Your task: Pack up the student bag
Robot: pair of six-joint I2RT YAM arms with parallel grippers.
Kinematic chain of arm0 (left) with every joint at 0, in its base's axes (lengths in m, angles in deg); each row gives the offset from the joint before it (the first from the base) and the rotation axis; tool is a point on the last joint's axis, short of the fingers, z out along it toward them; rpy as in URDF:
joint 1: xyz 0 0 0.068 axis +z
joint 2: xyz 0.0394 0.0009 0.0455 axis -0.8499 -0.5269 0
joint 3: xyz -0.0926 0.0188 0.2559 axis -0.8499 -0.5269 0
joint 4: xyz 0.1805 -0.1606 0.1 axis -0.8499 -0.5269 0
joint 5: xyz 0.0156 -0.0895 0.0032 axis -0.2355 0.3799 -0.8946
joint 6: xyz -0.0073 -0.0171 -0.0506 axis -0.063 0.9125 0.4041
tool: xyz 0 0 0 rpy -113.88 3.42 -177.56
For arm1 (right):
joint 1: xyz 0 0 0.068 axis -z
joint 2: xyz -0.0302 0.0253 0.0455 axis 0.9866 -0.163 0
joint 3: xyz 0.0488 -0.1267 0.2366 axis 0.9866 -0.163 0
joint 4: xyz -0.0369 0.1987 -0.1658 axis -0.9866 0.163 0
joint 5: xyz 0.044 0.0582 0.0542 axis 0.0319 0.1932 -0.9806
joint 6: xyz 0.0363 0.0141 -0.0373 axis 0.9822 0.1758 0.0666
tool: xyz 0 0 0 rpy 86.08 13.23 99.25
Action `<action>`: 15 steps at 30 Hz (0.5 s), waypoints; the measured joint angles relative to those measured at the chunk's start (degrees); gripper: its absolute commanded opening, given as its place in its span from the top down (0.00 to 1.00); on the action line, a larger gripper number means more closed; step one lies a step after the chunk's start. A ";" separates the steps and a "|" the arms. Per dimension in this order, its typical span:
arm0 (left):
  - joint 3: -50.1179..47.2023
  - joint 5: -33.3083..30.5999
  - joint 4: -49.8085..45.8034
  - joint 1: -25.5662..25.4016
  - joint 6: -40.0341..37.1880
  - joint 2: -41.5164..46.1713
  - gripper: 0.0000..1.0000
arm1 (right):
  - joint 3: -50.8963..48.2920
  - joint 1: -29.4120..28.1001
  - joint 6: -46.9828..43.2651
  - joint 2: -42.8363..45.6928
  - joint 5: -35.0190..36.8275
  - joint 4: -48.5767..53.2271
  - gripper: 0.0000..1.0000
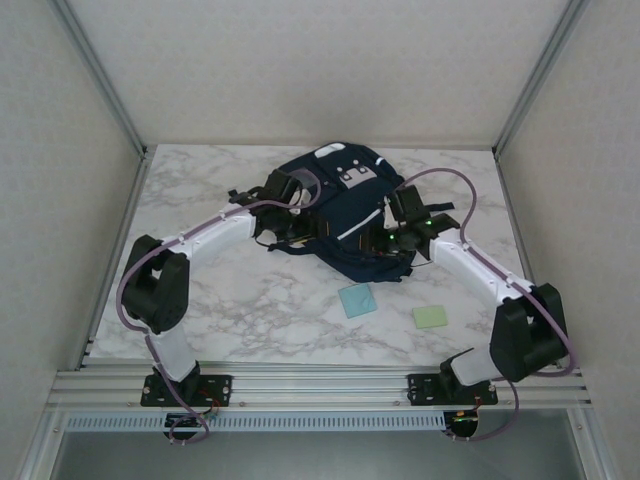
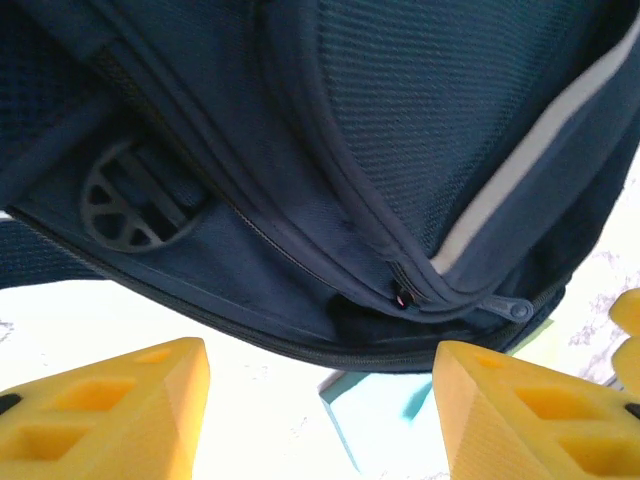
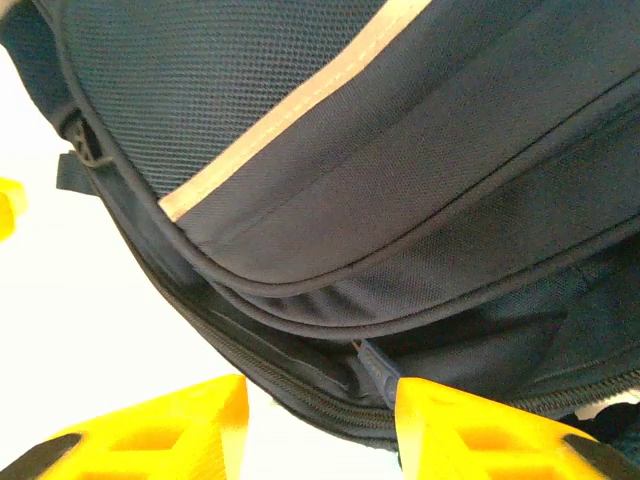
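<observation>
risk, zip: right gripper is sitting with jaws apart and nothing clamped; the zip tab is lying against the inner corner of one finger, not between the two, so closing here is likely pinching loose fabric instead
risk, drag: student bag is lying soft and unpinned on the table; a pull along the zip is probably sliding the whole bag unless the other arm is holding it down
risk, left side: left gripper is standing wide open and empty; the other zip tab is hanging ahead of one finger, off centre, so a straight close is probably missing it
risk, crowding: overhead, both wrists are working the same near edge of the bag and are at risk of bumping
risk, items: blue square and green square are lying flat behind the jaws, toward the arm bases; thin, so fiddly to grab, and a sliding bag could be covering them
bag vs left jaws: just ahead of and above the fingertips, zip line running across the gap; cannot tell if touching
bag vs right jaws: just ahead of the fingertips, lower seam dipping toward the gap
pocket: cannot tell if it is open
</observation>
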 measured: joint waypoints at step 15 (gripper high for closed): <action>0.00 -0.57 5.27 0.02 3.91 -1.05 0.39 | -0.46 -1.99 -2.56 -7.48 0.24 0.31 0.62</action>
